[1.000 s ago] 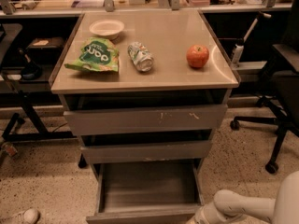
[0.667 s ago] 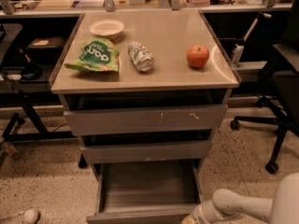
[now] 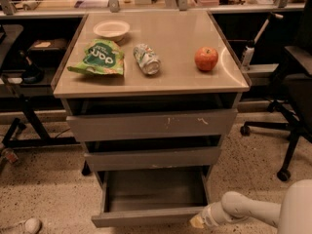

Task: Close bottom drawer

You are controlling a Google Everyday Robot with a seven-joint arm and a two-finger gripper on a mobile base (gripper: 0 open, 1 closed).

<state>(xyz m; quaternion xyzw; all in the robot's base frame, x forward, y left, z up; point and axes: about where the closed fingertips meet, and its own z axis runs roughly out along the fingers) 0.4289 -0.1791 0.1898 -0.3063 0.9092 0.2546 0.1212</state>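
Plainly the task is barely begun: the bottom drawer (image 3: 146, 217) juts well out of the cabinet (image 3: 151, 126) at six o'clock, the gripper (image 3: 197, 222) sits at five o'clock by its front's right end, clenched or released I cannot tell, and the whole push remains.

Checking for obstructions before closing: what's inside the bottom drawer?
The bottom drawer stands open; its visible floor is bare. The rear strip is hidden under the middle drawer. The hand is at its front right corner.
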